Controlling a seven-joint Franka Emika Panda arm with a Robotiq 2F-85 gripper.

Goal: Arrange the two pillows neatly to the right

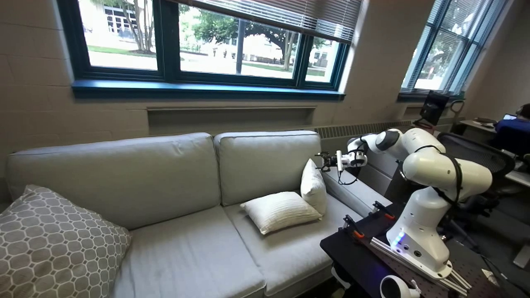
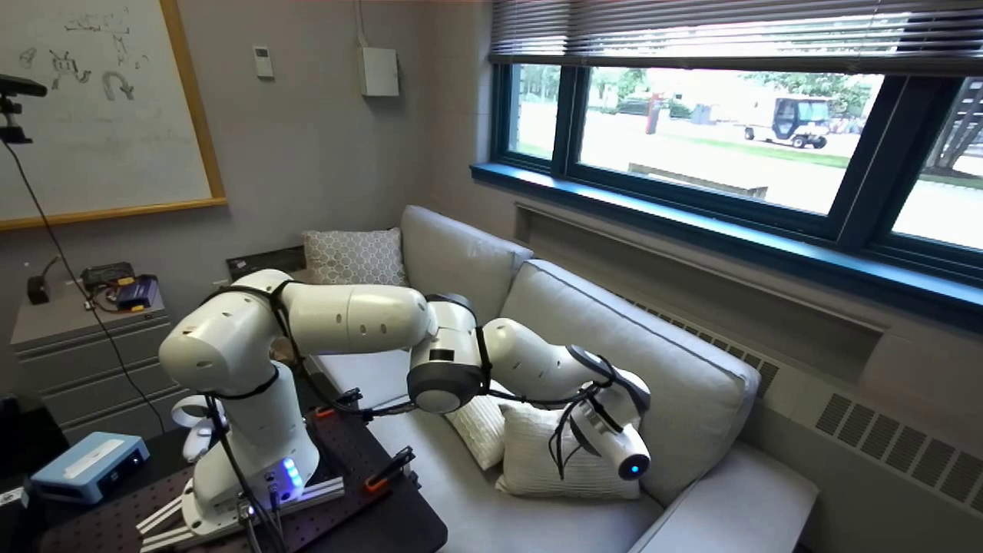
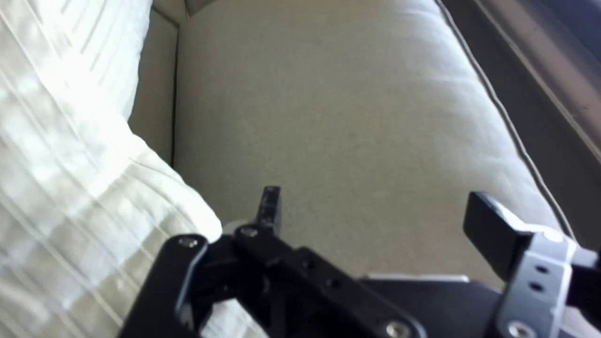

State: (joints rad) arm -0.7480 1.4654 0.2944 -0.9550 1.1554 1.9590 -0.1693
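Gripper (image 3: 378, 213): jaws spread wide, with the sofa back (image 3: 328, 103) showing between them; in an exterior view it hangs right of centre, just beside the upper corner of the upright pillow (image 1: 313, 189).
Fingers (image 3: 268, 209): black; one at the lower middle of the wrist view, one at the lower right.
Upright pillow: cream, on edge and slightly tilted, right of centre in that exterior frame, near the armrest (image 1: 358, 193); it fills the left of the wrist view, its corner close to a finger, touching or apart I cannot tell.
Flat pillow (image 1: 281, 211): cream, ribbed, lying on the seat (image 1: 290, 252) at centre right, its right end overlapping the upright pillow's foot in the frame.
Robot arm (image 2: 369, 319): white; stretches from lower left to right of centre in an exterior view, partly hiding both pillows.
Table (image 1: 343, 248): black, lower right of an exterior view, bearing the robot arm's base and two clamps (image 1: 352, 225) with orange parts.
Controller (image 1: 392, 287): white, bottom edge, right of centre.
Patterned cushion (image 1: 62, 240): grey and white lattice, lower left, well apart from both pillows.
Blue box (image 2: 88, 467): lower left of an exterior view.
Windows (image 1: 207, 76): blue-framed, along the top in both exterior views, blinds (image 1: 290, 14) partly lowered.
Whiteboard (image 2: 100, 138): upper left of an exterior view, dark drawings on it.
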